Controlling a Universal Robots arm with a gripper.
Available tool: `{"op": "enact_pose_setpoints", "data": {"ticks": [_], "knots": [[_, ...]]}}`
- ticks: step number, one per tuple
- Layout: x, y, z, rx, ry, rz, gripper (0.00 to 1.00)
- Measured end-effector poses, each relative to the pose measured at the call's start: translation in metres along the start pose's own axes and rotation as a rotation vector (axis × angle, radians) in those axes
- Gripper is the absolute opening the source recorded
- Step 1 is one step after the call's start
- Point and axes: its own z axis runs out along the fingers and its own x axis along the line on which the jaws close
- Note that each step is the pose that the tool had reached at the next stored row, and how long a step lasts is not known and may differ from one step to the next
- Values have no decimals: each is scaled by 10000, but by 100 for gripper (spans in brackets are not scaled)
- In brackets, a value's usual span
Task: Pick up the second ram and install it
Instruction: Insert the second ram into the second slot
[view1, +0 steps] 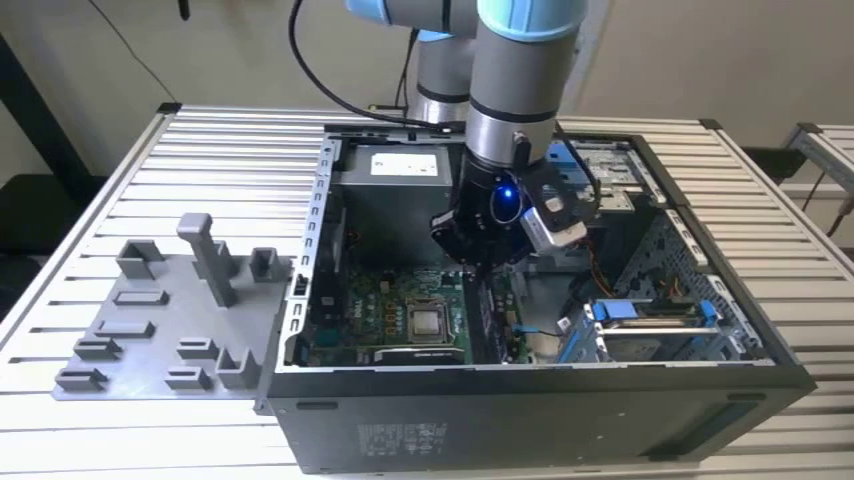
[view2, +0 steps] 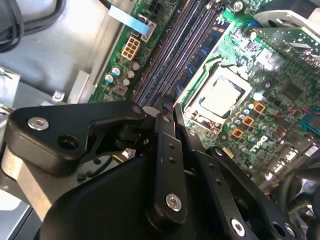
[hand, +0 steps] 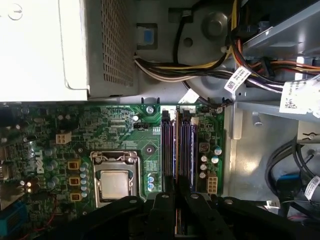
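Observation:
My gripper (view1: 478, 262) hangs inside the open computer case (view1: 534, 420), above the motherboard (view1: 387, 310). Its two black fingers stand close together in both wrist views (view2: 169, 107) (hand: 176, 187). Between them runs a thin strip seen edge-on, the second ram (hand: 176, 150), reaching forward from the fingertips. It lies in line with the dark memory slots (hand: 167, 147) (view2: 170, 55) beside the processor socket (hand: 114, 182). From here I cannot tell whether the stick touches a slot.
A grey plastic tray (view1: 147, 330) with blocks and posts lies at the exterior view's left of the case. The power supply (hand: 45, 45) and a cable bundle (hand: 200, 67) sit beyond the slots. A drive cage (view1: 647, 315) fills the case's other side.

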Motion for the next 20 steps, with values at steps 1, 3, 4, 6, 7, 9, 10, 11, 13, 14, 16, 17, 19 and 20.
{"op": "enact_pose_setpoints", "data": {"ticks": [1, 3, 4, 6, 7, 9, 10, 11, 13, 14, 16, 17, 19, 20], "knots": [[1, -4, 12, 0, 0, -4, 14], [1, -11, 38, -2, 2, -13, 14], [1, -17, 45, 1, 7, -17, 14], [1, -30, 56, 0, 10, -19, 14], [1, -35, 63, 0, 11, -19, 14], [1, -49, 75, 0, 13, -22, 14], [1, -56, 81, -1, 13, -22, 14], [1, -63, 88, -1, 15, -22, 14], [0, -77, 102, 0, 17, -24, 14], [1, -82, 109, -2, 18, -23, 14], [1, -85, 125, -3, 18, -22, 14], [1, -86, 134, -1, 18, -23, 14], [1, -85, 152, -1, 18, -24, 14], [2, -84, 161, -2, 18, -23, 14]]}}
